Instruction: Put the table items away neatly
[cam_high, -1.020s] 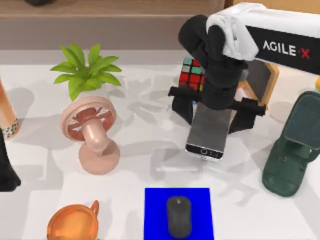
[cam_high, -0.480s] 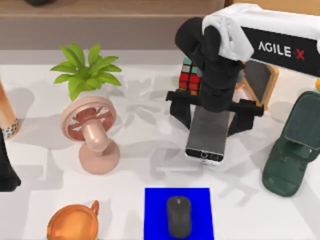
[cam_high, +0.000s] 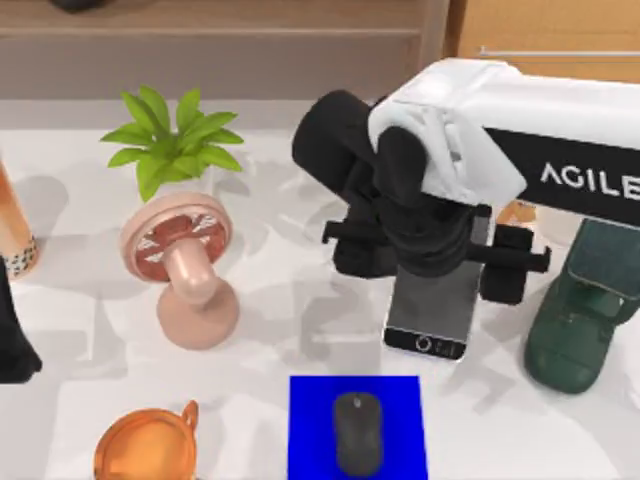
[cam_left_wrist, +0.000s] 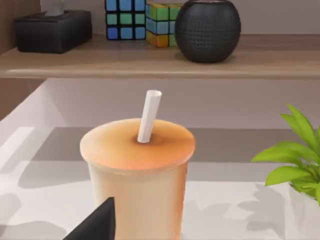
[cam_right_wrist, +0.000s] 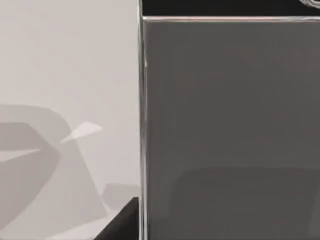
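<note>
My right gripper (cam_high: 435, 262) is shut on the smartphone (cam_high: 432, 312), its black fingers (cam_high: 358, 258) pressing on the phone's two long sides. The phone's grey screen faces up and its button end points toward the table's front. It hangs above the table, just left of the dark green stand (cam_high: 580, 310). Up close in the right wrist view, the smartphone (cam_right_wrist: 230, 125) has a silver edge and the white tabletop beside it. The black mouse (cam_high: 358, 432) lies on a blue mat (cam_high: 310, 420) at the front edge. My left arm (cam_high: 12, 340) is parked at the far left.
A pink desk fan (cam_high: 182, 255) and a green plant (cam_high: 170, 135) stand at left. At front left sits an orange cup (cam_high: 145, 448). A milk tea cup (cam_left_wrist: 137, 165) with a straw stands before the left wrist camera. Behind it is a shelf (cam_left_wrist: 160, 62).
My right arm has risen and moved right and toward the table's front, carrying the smartphone closer to the green stand. It now covers the puzzle cube. The mouse has not moved.
</note>
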